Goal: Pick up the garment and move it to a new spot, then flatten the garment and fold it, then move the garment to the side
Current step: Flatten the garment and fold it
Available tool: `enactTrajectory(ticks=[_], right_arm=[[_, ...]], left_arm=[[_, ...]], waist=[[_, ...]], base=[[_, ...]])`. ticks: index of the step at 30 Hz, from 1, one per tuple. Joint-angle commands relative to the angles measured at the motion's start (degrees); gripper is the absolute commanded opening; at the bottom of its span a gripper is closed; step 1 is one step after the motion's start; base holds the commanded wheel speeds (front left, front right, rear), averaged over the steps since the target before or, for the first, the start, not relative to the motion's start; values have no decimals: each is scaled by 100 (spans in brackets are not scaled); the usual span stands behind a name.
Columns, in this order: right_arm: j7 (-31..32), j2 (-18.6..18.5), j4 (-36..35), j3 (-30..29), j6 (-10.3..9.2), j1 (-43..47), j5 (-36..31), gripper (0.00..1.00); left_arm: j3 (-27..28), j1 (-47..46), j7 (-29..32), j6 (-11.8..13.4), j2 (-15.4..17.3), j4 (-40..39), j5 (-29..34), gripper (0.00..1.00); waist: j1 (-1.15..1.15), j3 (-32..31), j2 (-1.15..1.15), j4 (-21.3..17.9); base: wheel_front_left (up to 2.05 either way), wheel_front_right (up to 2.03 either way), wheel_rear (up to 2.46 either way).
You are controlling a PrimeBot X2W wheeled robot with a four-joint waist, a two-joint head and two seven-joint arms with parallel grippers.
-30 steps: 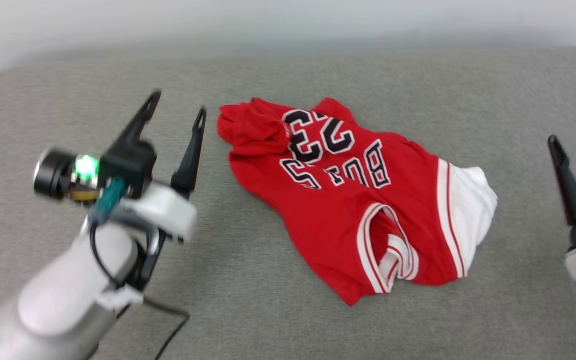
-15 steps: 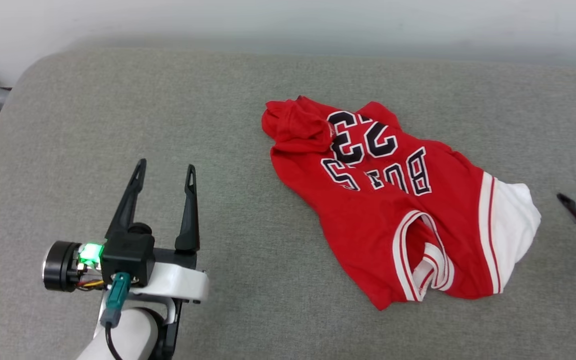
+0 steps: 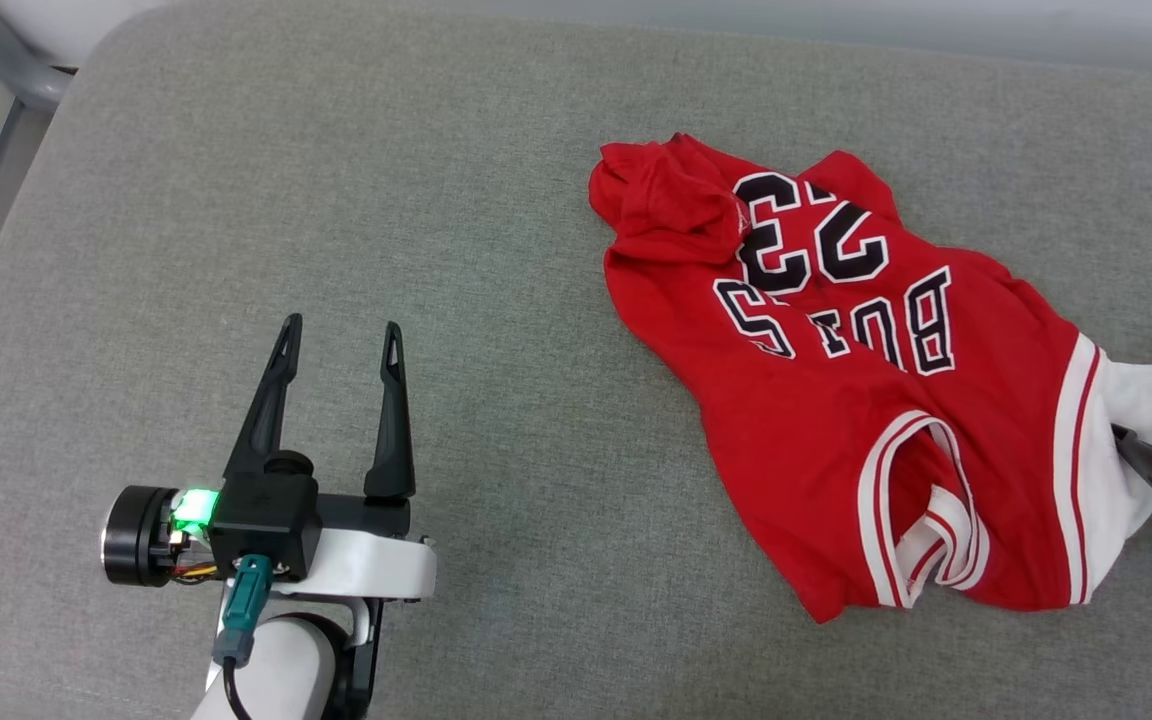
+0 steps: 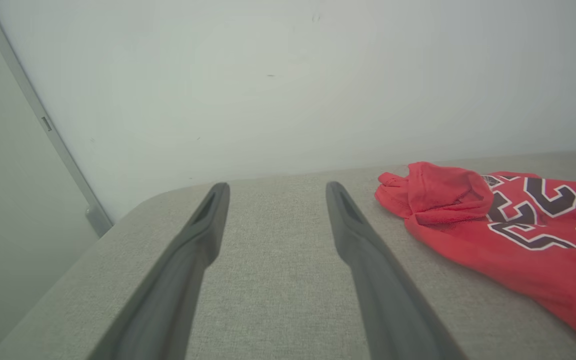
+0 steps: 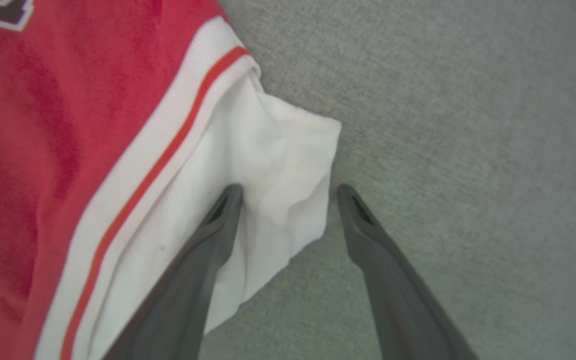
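The right gripper is spread and empty, its fingers astride the edge of the white sleeve. The left gripper, also spread and empty, hangs over the grey padded surface, well apart from the one crumpled red shirt. Behind is a pale wall.

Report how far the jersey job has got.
Done: nothing; the garment lies crumpled on the grey cushion. In hand: the right gripper, jaws open, straddles the white sleeve edge, not gripping; the left gripper hangs open, apart from it. Left: lift, move, flatten, fold, set aside.
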Motion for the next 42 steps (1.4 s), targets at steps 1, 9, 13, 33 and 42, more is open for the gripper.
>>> enactTrajectory(ticks=[1, 9, 13, 33, 42], right_arm=[[-39, 187, 140, 150, -1, 102, 110, 100], [-997, 39, 52, 416, -6, 124, 193, 0], [-1609, -86, -411, 199, -5, 358, 236, 0], [-834, 613, -2942, -3118, -5, 3378, -363, 0], [-799, 470, -1783, -2939, -5, 2266, -310, 0]], left_arm=[[74, 18, -14, -53, -60, 18, 54, 100], [470, 249, -14, -359, -313, 141, 290, 100], [587, 393, -14, -504, -414, 212, 383, 100], [981, 668, -14, -905, -719, 157, 677, 100], [945, 397, -14, -1093, -839, 229, 768, 100]], waist=[[0, 39, 0, 40], [0, -207, 0, -190], [0, -481, 0, -316], [0, -667, 0, -670], [0, -311, 0, -365]], base=[[0, 0, 0], [0, 0, 0], [0, 0, 0], [0, 0, 0], [0, 0, 0]])
